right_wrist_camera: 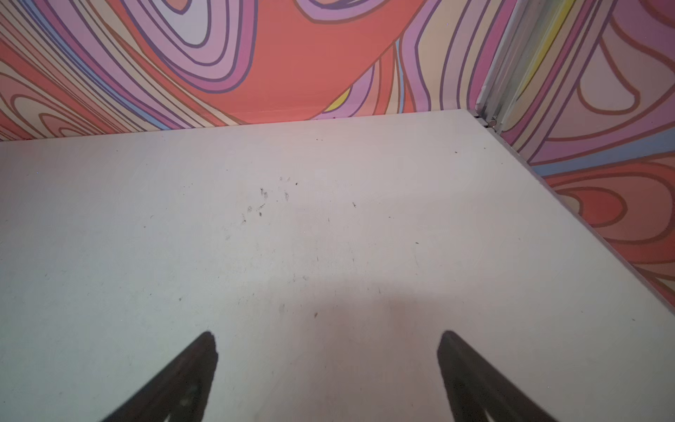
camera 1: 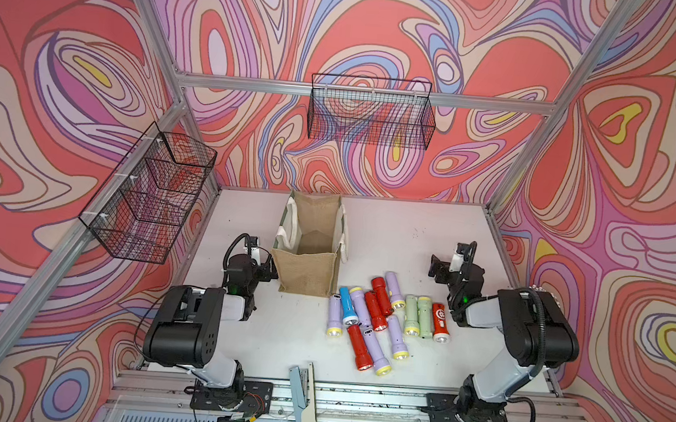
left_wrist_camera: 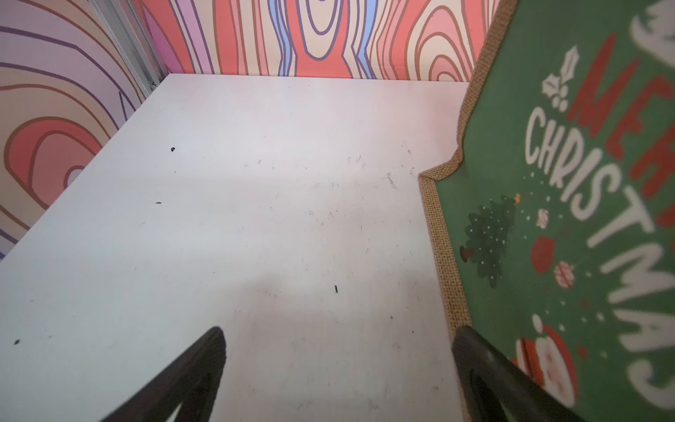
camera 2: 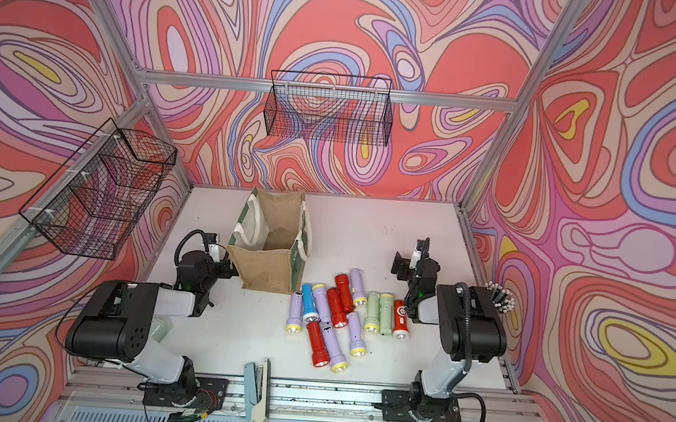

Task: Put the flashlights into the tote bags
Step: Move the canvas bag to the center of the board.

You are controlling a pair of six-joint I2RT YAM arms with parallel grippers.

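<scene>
Tote bag (camera 1: 306,277) mid-table (camera 1: 276,339) — flashlights (camera 1: 374,311) just front-right of it, w/ none inside.

Enclosed on three sides by walls (camera 1: 384,26) in swirling red, lilac and cream; braced with aluminium rails (camera 1: 255,85); hung with two black wire baskets (camera 1: 371,111); floored by a scuffed white tabletop (camera 1: 408,234).

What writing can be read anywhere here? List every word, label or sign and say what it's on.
"CHRISTMAS", white: green side panel of the tote bag, left wrist view.
"MER…", red, beside it: same panel, the rest cut off by the picture's edge.
White round mark on the orange-red flashlight: too small to read.
Nothing else legible.
</scene>
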